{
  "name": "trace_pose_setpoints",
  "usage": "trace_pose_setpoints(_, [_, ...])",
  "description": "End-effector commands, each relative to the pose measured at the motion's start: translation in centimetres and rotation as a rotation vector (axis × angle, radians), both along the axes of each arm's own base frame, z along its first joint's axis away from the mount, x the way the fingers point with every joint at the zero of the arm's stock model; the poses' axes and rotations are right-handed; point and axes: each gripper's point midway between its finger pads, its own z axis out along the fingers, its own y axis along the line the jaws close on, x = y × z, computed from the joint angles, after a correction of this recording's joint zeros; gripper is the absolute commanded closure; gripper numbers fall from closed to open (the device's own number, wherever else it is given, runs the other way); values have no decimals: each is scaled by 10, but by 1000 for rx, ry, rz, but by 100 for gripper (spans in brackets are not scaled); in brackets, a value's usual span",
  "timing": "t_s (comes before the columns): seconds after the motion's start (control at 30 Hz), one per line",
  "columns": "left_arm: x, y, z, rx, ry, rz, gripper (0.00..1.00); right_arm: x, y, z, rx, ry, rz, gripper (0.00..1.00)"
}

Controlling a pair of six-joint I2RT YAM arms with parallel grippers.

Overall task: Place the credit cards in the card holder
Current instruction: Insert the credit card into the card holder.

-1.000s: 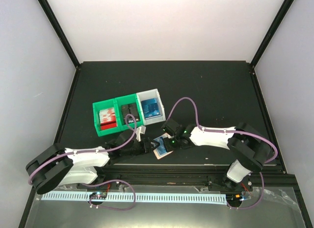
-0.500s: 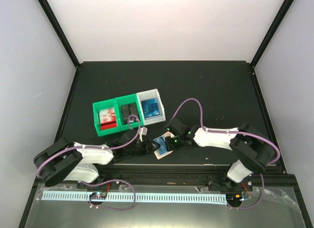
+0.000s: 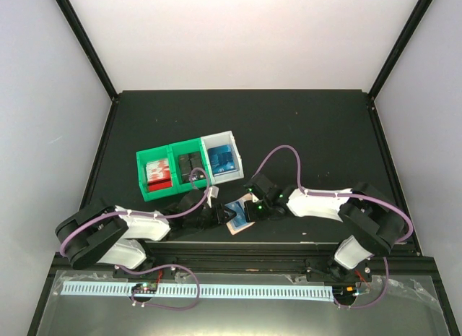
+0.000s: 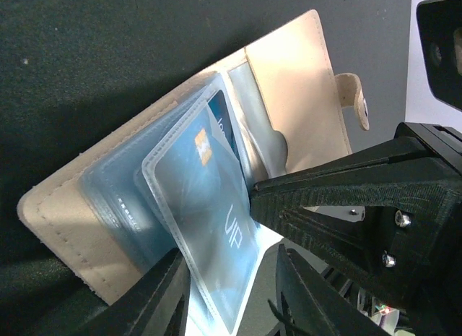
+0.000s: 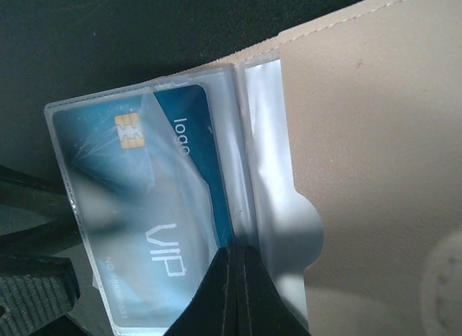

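Observation:
The tan card holder (image 4: 303, 97) lies open on the black table, near the front edge (image 3: 234, 229). A clear sleeve stands up from it with a blue credit card (image 4: 209, 227) marked VIP inside. A second blue card (image 4: 222, 119) shows behind it. My left gripper (image 4: 234, 293) is open, one finger on each side of that sleeve's free end. My right gripper (image 5: 234, 255) is shut, its tips pressed on the clear sleeves by the holder's fold (image 5: 375, 97). In the top view the two grippers (image 3: 219, 216) (image 3: 248, 212) meet over the holder.
Behind the holder stands a row of small bins: two green bins (image 3: 170, 178) and a white bin (image 3: 222, 159) with more blue cards in it. The left green bin holds red items. The table's front rail (image 3: 289, 253) runs just below the grippers.
My left arm has pushed right toward the holder and its jaws have narrowed around the sleeve. The right gripper has stayed shut and barely shifted.

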Motion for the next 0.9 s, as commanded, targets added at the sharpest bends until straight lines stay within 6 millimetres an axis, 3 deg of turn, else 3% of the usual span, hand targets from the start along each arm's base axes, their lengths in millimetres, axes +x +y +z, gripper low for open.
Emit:
trace_pose_setpoints(0.0, [7,-16,24,-75,-62,-27,67,-18,-23,-31,-98,71,-6,99])
trace_pose_setpoints(0.27, [9,-22,35,-94,-122,-66,73,-15,-13,-17,-28,33,21,97])
trace_pose_setpoints(0.57, [13,-27,38,-69,-147,-90,85,-6,-12,16,19,-88,56,70])
trace_pose_setpoints(0.87, [15,-31,38,-55,-149,-107,85,-3,-23,39,26,-195,82,47])
